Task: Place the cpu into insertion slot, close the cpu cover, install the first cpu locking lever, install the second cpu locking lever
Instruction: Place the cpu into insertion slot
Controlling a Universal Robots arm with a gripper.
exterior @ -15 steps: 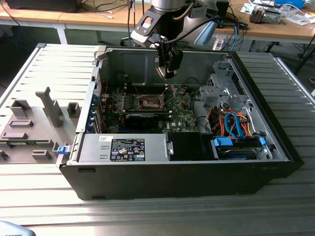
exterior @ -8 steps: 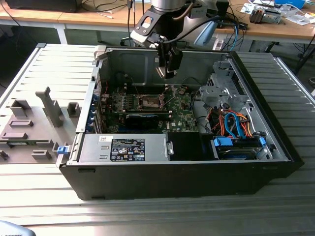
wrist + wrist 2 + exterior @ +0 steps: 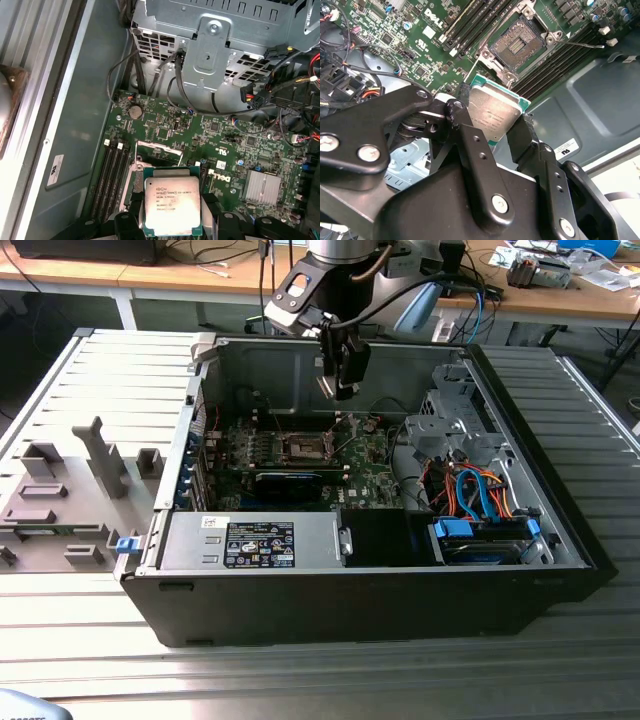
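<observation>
Inside case (image 3: 350, 605) — cpu (image 3: 495, 112) between fingers (image 3: 470, 145), above motherboard (image 3: 410, 40); insertion slot (image 3: 519, 44) on board, apart from cpu.

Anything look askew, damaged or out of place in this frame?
Nothing stands out. The gripper holds the cpu squarely by its edges, lifted clear of the motherboard, and the insertion slot lies empty and uncovered.
</observation>
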